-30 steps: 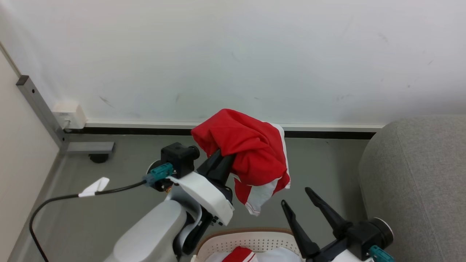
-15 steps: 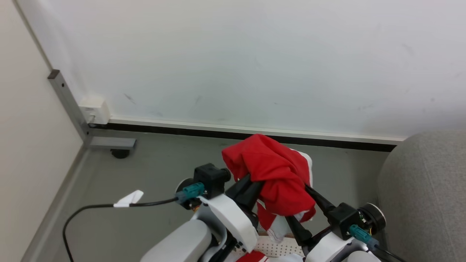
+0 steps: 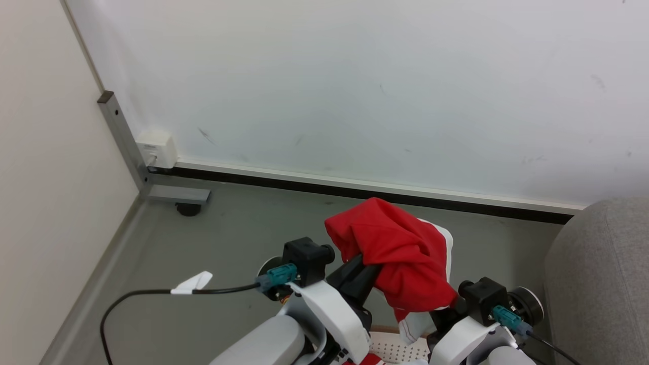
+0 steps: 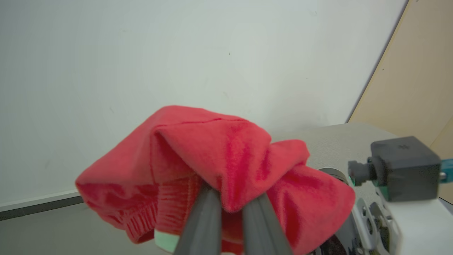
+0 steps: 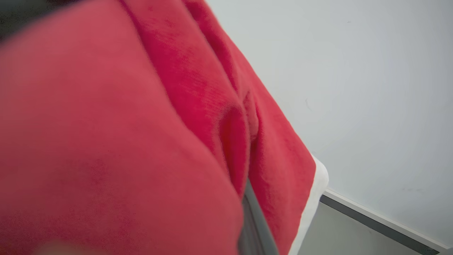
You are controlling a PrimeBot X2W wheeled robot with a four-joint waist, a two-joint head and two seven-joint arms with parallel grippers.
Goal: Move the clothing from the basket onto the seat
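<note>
The red garment (image 3: 400, 258) with white trim hangs in the air over the grey floor (image 3: 238, 238), between the two arms and above the near basket (image 3: 390, 349). Of the basket, a strip of holed cream wall and brown rim shows at the near edge of the head view, with a scrap of red cloth just inside it.

The left gripper (image 3: 362, 276) points up and right into the garment. In the left wrist view its two fingers (image 4: 203, 219) stand narrow, with a fold of red cloth pinched between them, and the rest of the fabric bunches over and around their tips.

The right gripper (image 3: 448, 317) reaches into the garment from the right, and its tips are buried under the cloth. In the right wrist view one dark finger (image 5: 253, 226) runs up beneath the red fabric; I cannot tell whether this gripper grips or gapes.

The sofa (image 3: 598, 284) stands at the right, apart from the garment. A white wall (image 3: 355, 91) rises at the far side, and a black cable (image 3: 152, 294) trails left from the left wrist.
</note>
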